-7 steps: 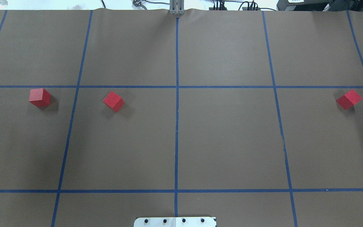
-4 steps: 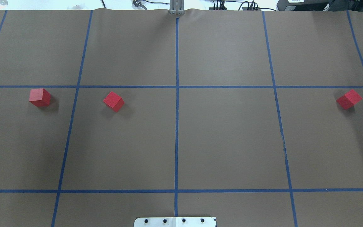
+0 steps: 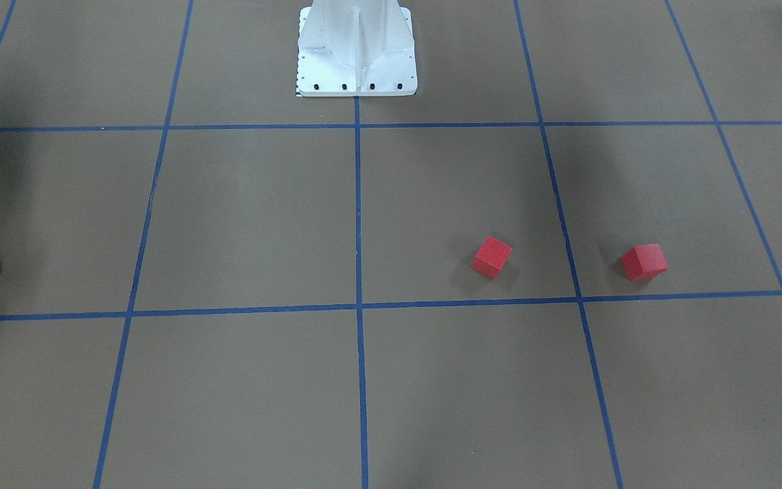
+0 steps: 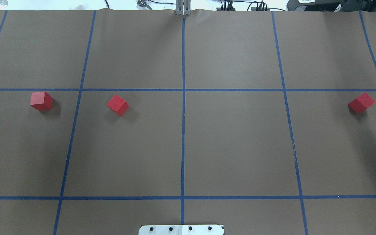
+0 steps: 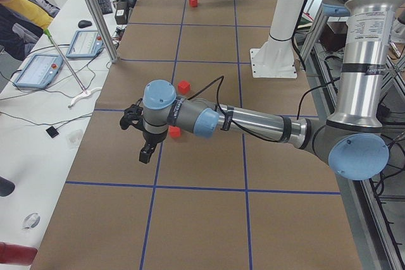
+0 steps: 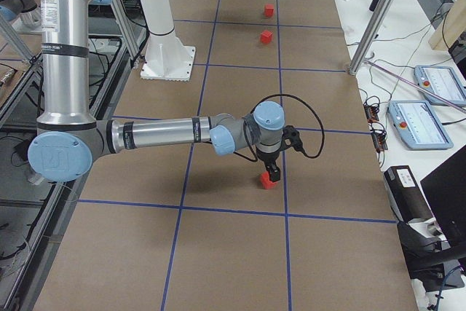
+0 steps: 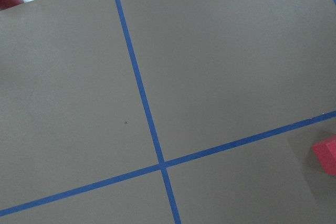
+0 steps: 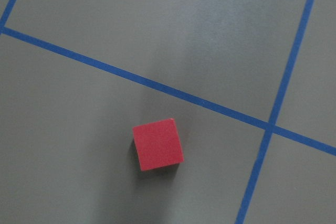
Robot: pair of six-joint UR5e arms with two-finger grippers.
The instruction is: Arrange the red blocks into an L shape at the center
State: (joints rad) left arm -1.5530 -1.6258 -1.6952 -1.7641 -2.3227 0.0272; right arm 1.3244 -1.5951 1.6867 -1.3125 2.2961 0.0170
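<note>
The right tool (image 6: 272, 172) has just nosed into the overhead view as a dark sliver at its edge, far out on the robot's right of the middle tape line (image 4: 183, 143), where a moment ago there was only bare tabletop (image 4: 240, 147). From the side it hangs fingers-down right over the right-hand block (image 4: 361, 102). Whether its fingers are spread or closed cannot be told from these views, but they do not touch the block yet. Its wrist camera looks straight down on that block with no finger in sight. The left tool (image 5: 146, 153) hangs high on the other side, seemingly farther from the middle tape line than the outer left block (image 4: 40, 101), and its state cannot be told either. None of the three has shifted: the inner left block (image 4: 117, 104) lies nearest the middle tape line yet clear of it, and the other two lie well out on either side. So the L is not begun. My reading is that the right arm is closing in for a first pick, to bring its block in to the middle tape line.
</note>
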